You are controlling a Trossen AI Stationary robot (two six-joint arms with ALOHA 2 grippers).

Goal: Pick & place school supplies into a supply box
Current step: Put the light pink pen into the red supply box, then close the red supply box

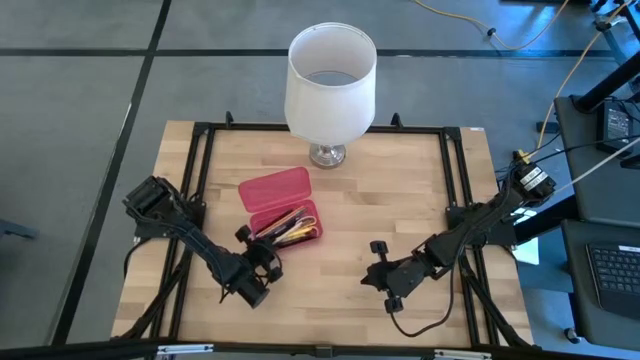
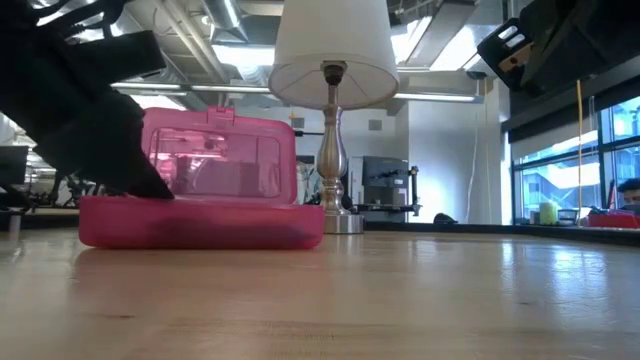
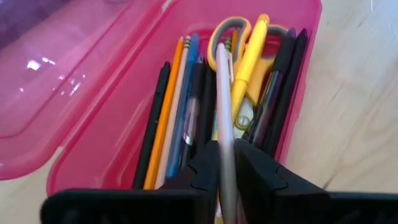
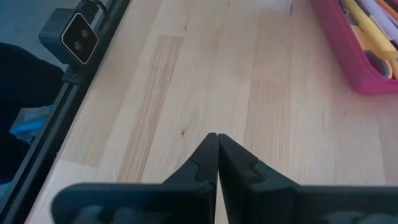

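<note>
Supply box (image 1: 287, 215) w/ lid open lies just far of left tool (image 3: 226, 163); tool clenched on pale pen (image 3: 225, 118) over box. Right tool (image 4: 217, 144) closed, empty, above table (image 4: 186, 81).

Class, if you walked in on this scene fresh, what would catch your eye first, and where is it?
First the open pink supply box at the table's middle, packed with pens, pencils and yellow-handled scissors. The left gripper holds a pale pen over it. Behind stands a white lamp; the right gripper waits shut over bare wood.
</note>
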